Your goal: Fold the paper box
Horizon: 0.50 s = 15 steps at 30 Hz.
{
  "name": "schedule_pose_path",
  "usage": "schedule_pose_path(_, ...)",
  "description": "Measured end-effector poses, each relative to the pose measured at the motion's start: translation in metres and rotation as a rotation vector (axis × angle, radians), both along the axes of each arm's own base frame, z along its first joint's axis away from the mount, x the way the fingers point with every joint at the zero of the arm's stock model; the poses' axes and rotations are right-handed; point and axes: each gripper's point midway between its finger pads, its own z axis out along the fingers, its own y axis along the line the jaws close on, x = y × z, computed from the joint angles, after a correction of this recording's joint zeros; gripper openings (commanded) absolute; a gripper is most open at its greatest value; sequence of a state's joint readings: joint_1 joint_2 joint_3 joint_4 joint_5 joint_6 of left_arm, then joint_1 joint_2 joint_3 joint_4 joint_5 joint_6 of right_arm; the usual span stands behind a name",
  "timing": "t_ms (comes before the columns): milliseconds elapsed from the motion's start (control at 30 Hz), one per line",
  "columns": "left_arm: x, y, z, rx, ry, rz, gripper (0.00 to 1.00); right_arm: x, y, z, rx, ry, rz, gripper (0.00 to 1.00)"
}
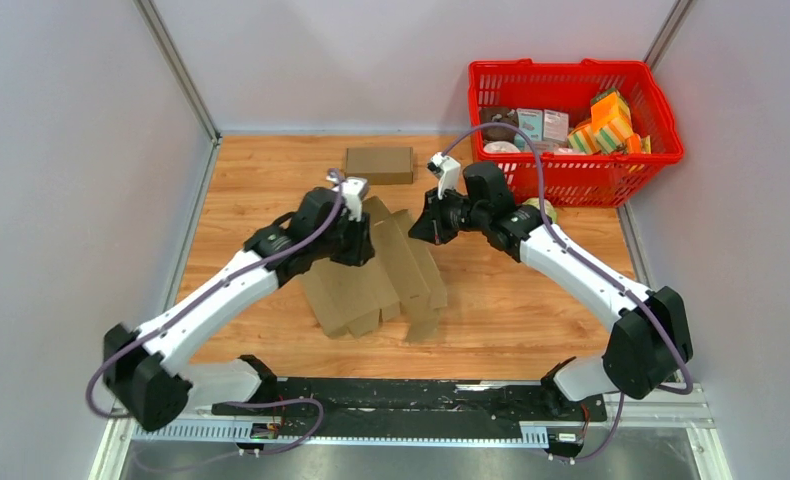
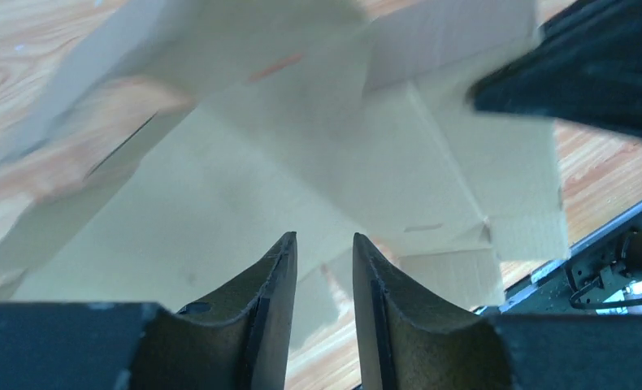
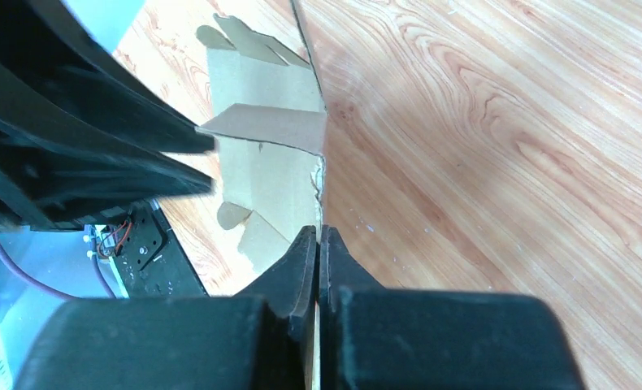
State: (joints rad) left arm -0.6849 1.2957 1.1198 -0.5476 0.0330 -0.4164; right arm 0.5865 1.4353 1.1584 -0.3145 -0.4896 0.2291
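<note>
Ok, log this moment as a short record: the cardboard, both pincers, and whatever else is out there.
unfolded box: on the wooden table between the arms, flaps spread, not yet formed
left pincer: open, over the unfolded box, gripping nothing
right pincer: shut on an edge of the unfolded box
small closed box: far side, apart from both arms
red basket: far right corner, holding packaged goods

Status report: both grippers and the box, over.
Left gripper open, above the box. Right gripper shut on the box edge. Box not folded yet, near end on the table. Basket and second box stand apart.
</note>
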Motion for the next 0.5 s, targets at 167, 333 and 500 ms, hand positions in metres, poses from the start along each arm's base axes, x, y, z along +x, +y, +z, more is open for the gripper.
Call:
schedule_pose_path(167,-0.006,0.058,0.029,-0.061,-0.076,0.131,0.17,-0.002,-0.003,0.009,0.012,-0.027,0.013,0.0)
schedule_pose_path(333,0.017,0.09,0.031,-0.079,-0.06,0.28,0.09,-0.007,-0.003,0.018,0.034,-0.04,0.032,0.0)
schedule_pose_path(500,0.049,0.089,0.0,-0.064,0.064,0.353,0.07,-0.012,-0.003,0.014,0.035,-0.025,0.045,0.0)
